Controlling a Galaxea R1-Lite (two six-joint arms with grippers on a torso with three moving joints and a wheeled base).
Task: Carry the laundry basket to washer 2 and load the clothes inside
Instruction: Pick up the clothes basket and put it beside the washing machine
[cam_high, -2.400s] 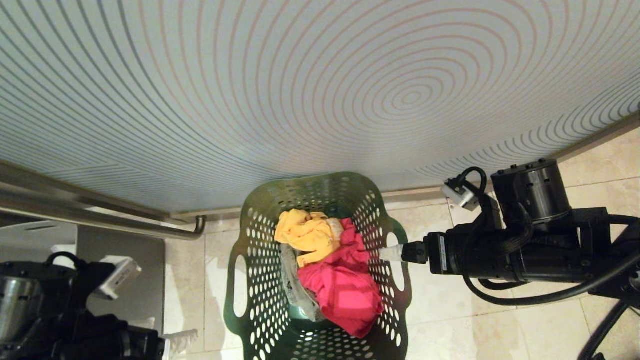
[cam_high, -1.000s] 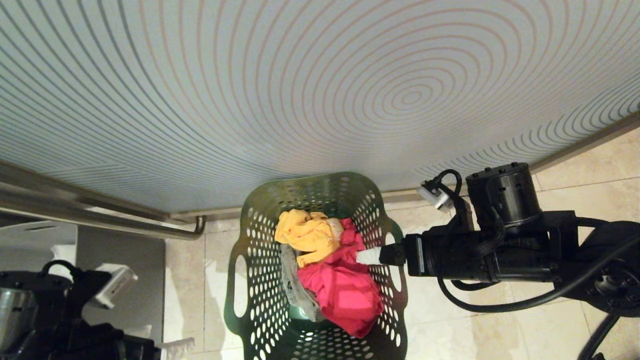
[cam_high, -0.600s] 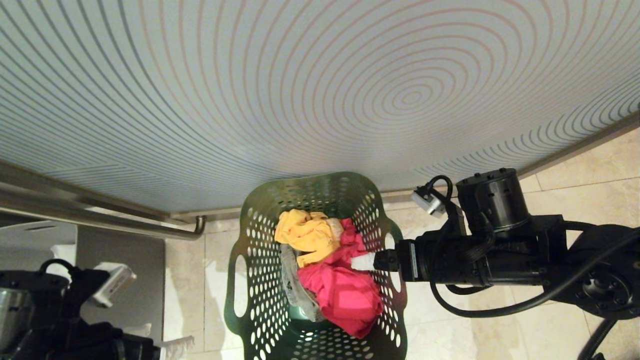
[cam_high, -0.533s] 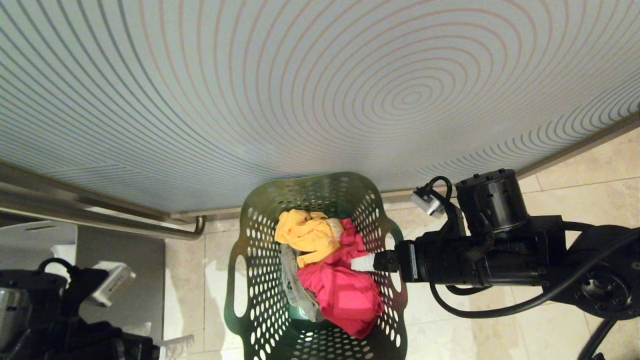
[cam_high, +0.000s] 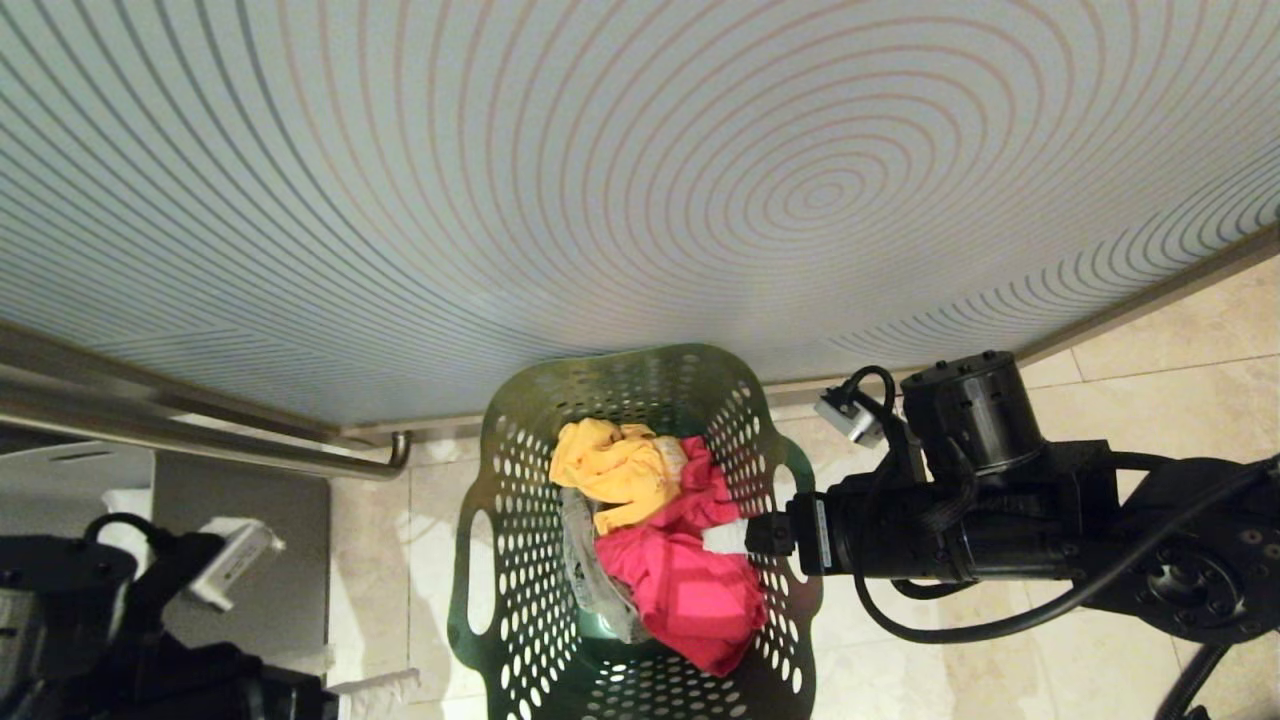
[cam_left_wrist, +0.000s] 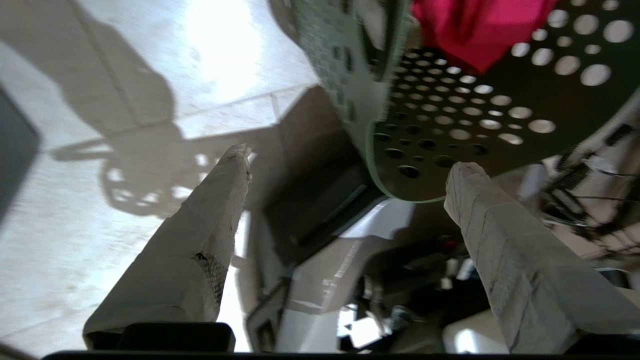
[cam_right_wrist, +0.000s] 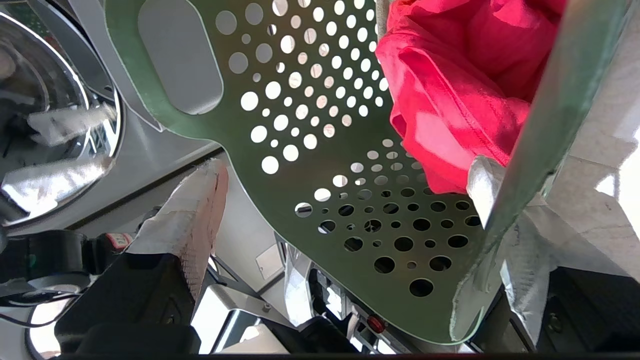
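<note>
The dark green laundry basket (cam_high: 520, 560) stands on the tile floor against a striped wall. Its clothes lie inside: a yellow garment (cam_high: 615, 470), a pinkish-red one (cam_high: 690, 585) and a grey one (cam_high: 585, 570). My right gripper (cam_high: 725, 540) reaches in from the right, open, one taped fingertip (cam_right_wrist: 480, 175) past the basket's right wall beside the pinkish-red garment (cam_right_wrist: 450, 100). My left gripper (cam_left_wrist: 353, 159) hangs open low at the left, the basket's corner rim (cam_left_wrist: 415, 192) just ahead of its fingertips. A chrome-rimmed washer door (cam_right_wrist: 60, 125) shows without a label, so I cannot tell whether it is washer 2.
The striped wall (cam_high: 640, 200) rises right behind the basket. A steel rail (cam_high: 200, 440) and a grey panel (cam_high: 240, 560) stand at the left. Beige floor tiles (cam_high: 1100, 660) lie under the right arm.
My right arm has slid left, and its fingertip has gone from the basket's right handle slot to beside the pinkish-red garment. The left gripper has edged slightly toward the basket. The basket has stayed put.
</note>
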